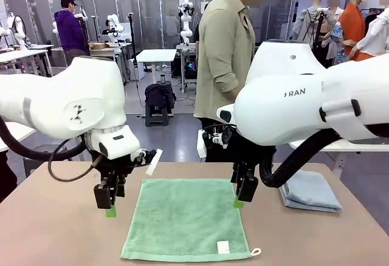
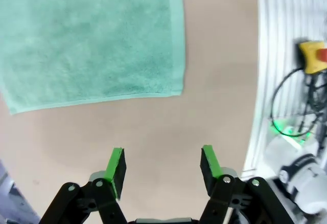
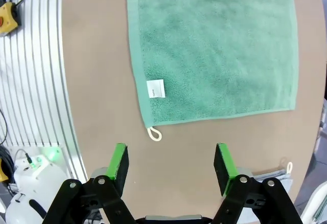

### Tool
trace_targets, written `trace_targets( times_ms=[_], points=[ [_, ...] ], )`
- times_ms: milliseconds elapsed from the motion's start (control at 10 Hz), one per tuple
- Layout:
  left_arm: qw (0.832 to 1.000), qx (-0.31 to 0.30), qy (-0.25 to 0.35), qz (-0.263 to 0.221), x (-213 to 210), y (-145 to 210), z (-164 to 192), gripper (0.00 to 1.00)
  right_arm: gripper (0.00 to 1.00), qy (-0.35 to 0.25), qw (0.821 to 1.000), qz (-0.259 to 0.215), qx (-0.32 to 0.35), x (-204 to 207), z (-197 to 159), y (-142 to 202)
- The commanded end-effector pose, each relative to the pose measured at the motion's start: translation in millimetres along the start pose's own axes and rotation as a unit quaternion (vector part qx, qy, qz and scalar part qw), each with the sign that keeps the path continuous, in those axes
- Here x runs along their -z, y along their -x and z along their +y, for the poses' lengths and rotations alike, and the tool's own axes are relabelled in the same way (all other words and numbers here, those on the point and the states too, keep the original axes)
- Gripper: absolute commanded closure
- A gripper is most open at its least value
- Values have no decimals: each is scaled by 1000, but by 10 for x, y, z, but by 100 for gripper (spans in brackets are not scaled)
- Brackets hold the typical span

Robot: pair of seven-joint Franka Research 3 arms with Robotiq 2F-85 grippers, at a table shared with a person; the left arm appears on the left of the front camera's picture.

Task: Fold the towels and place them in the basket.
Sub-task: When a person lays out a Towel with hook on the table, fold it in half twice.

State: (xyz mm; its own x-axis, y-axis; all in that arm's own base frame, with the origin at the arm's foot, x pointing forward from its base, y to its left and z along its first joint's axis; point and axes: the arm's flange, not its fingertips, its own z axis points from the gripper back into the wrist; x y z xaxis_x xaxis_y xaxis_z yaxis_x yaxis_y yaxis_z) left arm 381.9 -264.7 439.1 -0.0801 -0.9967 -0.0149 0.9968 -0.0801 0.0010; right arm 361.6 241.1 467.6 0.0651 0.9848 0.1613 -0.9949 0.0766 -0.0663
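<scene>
The mint green towel [image 1: 185, 220] lies flat and unfolded in the middle of the table, its white label [image 3: 156, 88] and loop [image 3: 154, 133] at one corner. The light blue-grey towel [image 1: 310, 190] sits folded at the table's right side; a sliver of it [image 3: 276, 175] shows in the right wrist view. My left gripper [image 1: 110, 208] hovers open just left of the green towel [image 2: 92, 35], nothing between its fingers [image 2: 116, 165]. My right gripper [image 1: 240, 199] hangs open just right of the green towel, also empty. The basket is out of view.
A person [image 1: 225, 53] stands at the table's far side, hands hidden behind my right arm. A ribbed metal base with a yellow emergency-stop box [image 2: 312, 56] and cables borders the table's near edge [image 3: 7, 12]. Bare tabletop [image 1: 55, 229] surrounds the green towel.
</scene>
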Motion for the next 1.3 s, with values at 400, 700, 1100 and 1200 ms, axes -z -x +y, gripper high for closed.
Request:
trace_targets(
  times_ms=[400, 700, 1100, 1200],
  points=[
    [997, -69, -22, -8, 29, 30, -66, 25, 16, -27, 997, 41, -57, 227, -111, 71],
    [997, -65, -33, -4, 71, 77, -77, 25, 16, -32, 999, 25, -36, 210, -94, 66],
    [998, -66, -22, -1, 53, 75, -22, 25, 16, -29, 998, 30, -38, 215, -94, 62],
    [998, -52, -15, -15, 5, 19, -100, 25, 16, -44, 997, 46, -34, 261, -62, 53]
  ],
)
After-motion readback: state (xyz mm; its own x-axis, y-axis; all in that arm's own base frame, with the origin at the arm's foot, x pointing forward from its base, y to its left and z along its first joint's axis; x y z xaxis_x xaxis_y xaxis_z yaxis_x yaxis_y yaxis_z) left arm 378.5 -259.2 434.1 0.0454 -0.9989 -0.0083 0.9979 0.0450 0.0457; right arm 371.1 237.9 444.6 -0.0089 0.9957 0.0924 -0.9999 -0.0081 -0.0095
